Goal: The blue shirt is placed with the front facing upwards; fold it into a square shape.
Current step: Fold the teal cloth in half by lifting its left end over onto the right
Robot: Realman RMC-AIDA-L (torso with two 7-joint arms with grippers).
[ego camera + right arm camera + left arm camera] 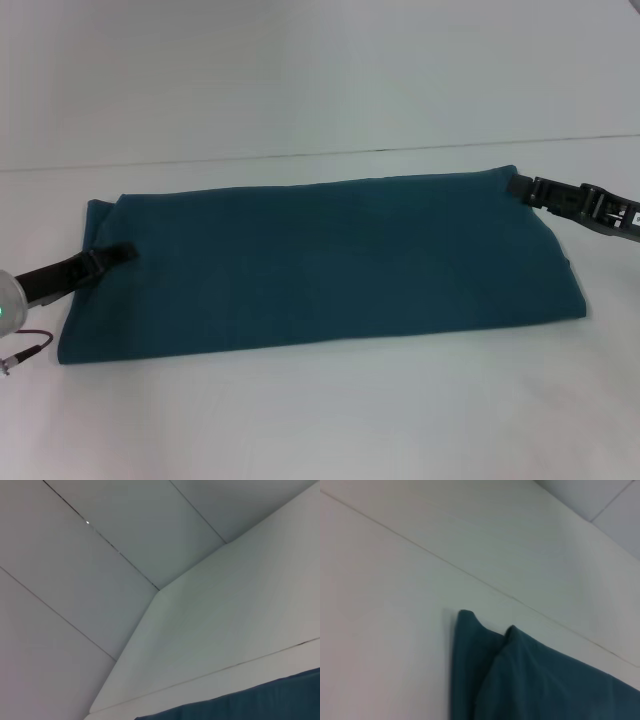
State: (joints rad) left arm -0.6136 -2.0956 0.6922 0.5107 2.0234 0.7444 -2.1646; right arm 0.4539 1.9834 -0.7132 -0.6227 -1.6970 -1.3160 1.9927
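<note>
Teal blue shirt (320,265) lies folded lengthwise, both grippers open at its ends.

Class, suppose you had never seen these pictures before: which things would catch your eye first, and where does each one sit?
The blue shirt stands out first, a long teal band folded flat across the middle of the white table, no lettering showing. Next come the two dark hands: the left hand reaches onto the shirt's left end, and the right hand meets its far right corner.
</note>
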